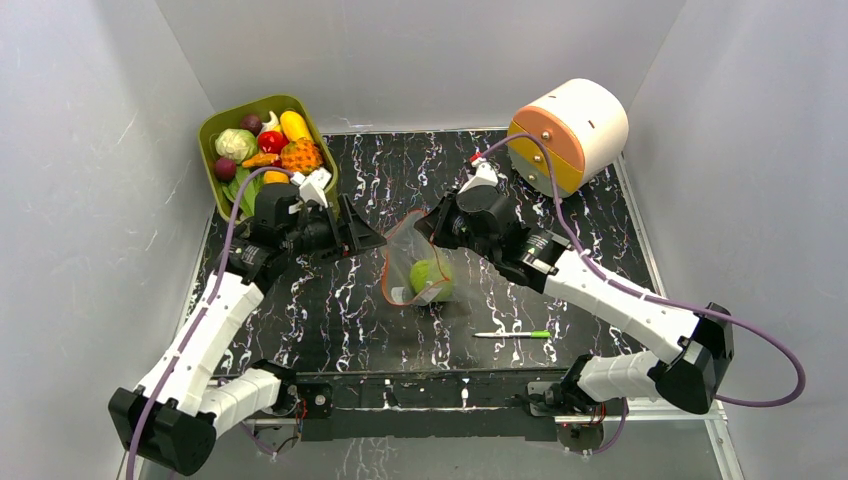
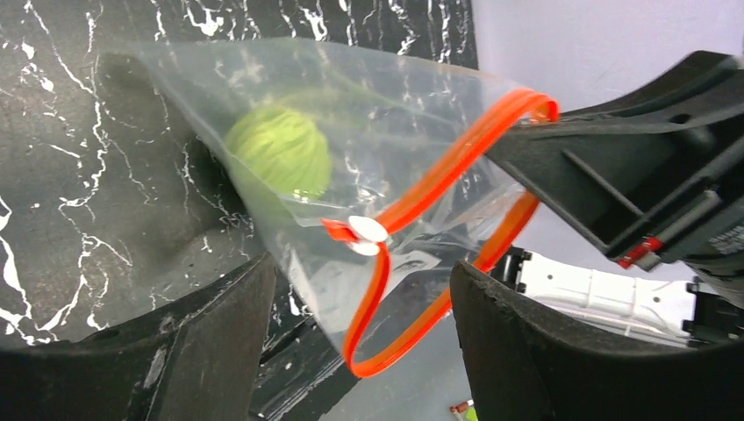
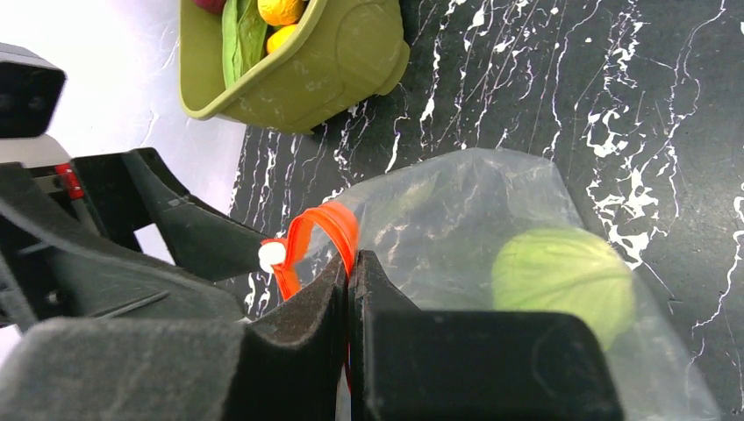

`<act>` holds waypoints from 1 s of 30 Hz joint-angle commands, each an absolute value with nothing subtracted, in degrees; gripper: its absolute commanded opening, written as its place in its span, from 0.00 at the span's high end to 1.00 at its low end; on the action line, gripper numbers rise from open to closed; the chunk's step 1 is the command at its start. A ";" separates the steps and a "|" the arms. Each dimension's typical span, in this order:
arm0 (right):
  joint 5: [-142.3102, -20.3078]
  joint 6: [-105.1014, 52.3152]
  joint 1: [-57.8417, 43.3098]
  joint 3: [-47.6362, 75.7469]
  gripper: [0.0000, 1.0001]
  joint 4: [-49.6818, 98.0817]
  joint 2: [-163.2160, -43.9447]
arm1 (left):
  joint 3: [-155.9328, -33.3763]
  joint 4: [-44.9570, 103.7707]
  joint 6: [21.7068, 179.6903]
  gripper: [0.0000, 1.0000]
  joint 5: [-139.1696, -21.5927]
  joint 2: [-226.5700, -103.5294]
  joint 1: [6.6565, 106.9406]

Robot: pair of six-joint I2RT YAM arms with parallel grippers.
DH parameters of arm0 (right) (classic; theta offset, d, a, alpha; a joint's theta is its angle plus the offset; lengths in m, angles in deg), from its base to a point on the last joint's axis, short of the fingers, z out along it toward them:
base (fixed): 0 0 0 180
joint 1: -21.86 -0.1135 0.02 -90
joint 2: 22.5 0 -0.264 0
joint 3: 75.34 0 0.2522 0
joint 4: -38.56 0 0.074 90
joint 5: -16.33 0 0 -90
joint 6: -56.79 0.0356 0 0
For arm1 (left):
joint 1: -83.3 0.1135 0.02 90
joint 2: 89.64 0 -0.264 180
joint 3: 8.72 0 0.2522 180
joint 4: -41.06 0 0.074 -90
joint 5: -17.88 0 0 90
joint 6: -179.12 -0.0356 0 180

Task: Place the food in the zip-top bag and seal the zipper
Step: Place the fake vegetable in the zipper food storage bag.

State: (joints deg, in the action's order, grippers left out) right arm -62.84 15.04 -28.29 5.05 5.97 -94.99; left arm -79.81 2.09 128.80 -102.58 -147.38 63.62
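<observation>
Mid-frame, the clear plastic zip-top bag (image 1: 412, 258) holding 1 green toy cabbage (image 1: 432, 277) is pinched at its red-orange zipper (image 2: 456, 162) by the clenched right gripper (image 3: 351, 276), mouth presented to the spread, empty left gripper (image 2: 361, 267).

Overhead; wrists prob. opposed across bag (image 2: 395, 132).

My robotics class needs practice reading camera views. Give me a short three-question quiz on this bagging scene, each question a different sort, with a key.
1. True or false: the right gripper is shut on the zipper of the zip-top bag.
2. Which food lies inside the bag? A. green cabbage B. pineapple C. tomato
3. Fill in: the jaws of the left gripper stand ____, holding nothing, at the bag's mouth.
Key: 1 true; 2 A; 3 open.
</observation>
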 commanded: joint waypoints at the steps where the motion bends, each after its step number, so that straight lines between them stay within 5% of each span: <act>1: -60.14 17.09 -28.40 7.06 1.00 9.18 -95.09 | -77.53 4.25 127.03 0.31 -103.35 -149.68 63.41; 13: -55.62 17.98 -28.41 8.06 1.00 8.66 -95.88 | -76.31 6.86 125.46 0.31 -105.22 -151.42 61.89; 21: -56.66 16.59 -28.36 7.33 1.00 5.58 -95.81 | -76.61 7.01 124.30 0.79 -102.29 -154.00 61.17; 24: -56.52 12.02 -28.40 8.48 0.86 0.22 -95.37 | -78.64 7.85 124.07 1.00 -102.22 -154.18 61.15; 27: -54.46 7.41 -28.38 13.52 0.75 -11.41 -97.17 | -79.95 8.87 124.26 1.00 -102.57 -154.20 61.04; 30: -52.39 3.98 -28.41 17.76 0.74 -19.47 -98.53 | -80.61 10.31 125.19 1.00 -104.16 -154.70 61.06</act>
